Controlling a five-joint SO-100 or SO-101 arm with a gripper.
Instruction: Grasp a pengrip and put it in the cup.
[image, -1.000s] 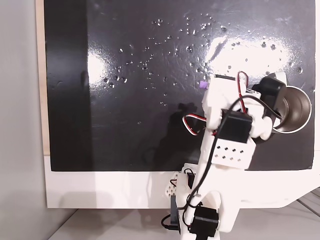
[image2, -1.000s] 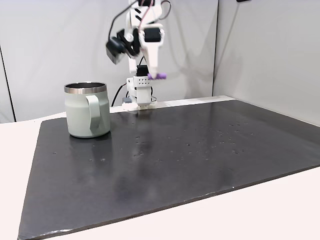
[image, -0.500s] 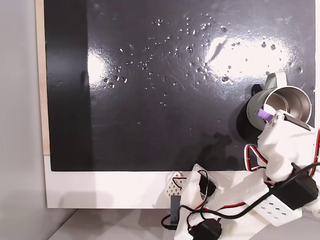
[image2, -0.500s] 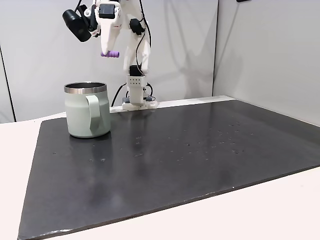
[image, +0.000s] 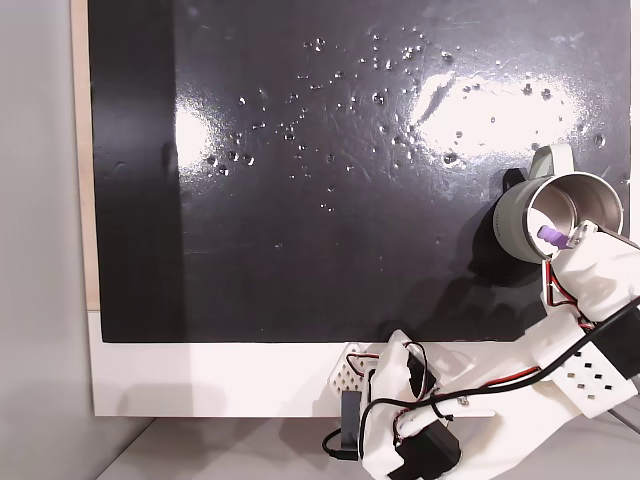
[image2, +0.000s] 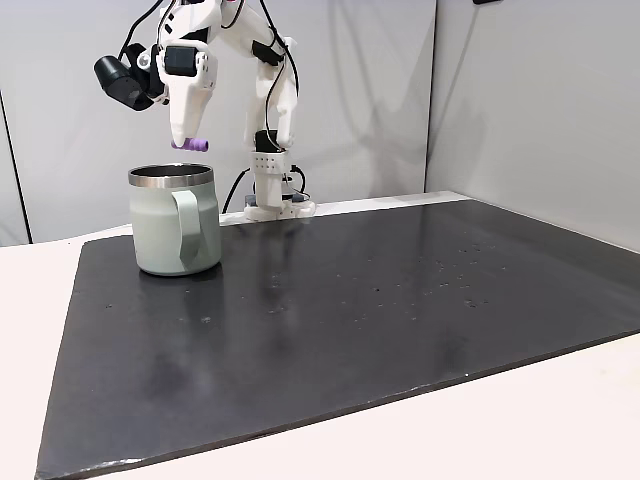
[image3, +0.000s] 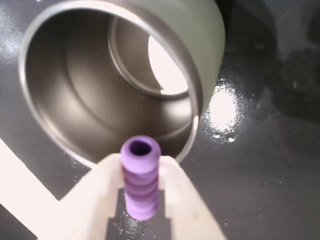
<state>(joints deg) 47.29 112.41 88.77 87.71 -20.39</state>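
Pengrip held above the open cup.

I see my fingers (image3: 142, 195) pinching the ribbed purple pengrip (image3: 141, 177) just over the sage-green cup (image2: 175, 232), above its steel rim. In a fixed view the pengrip (image2: 190, 145) lies roughly level, long axis sideways; in the wrist view its hollow end faces the camera. The cup (image: 520, 215) stands on the black surface (image2: 350, 320).

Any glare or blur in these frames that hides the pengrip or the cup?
In a fixed view from above, bright glare patches lie on the black mat, clear of the cup. In the wrist view, the pengrip is fairly sharp in the end effector, the cup's rim is soft, and a white reflection glows inside. The side fixed view is evenly lit.
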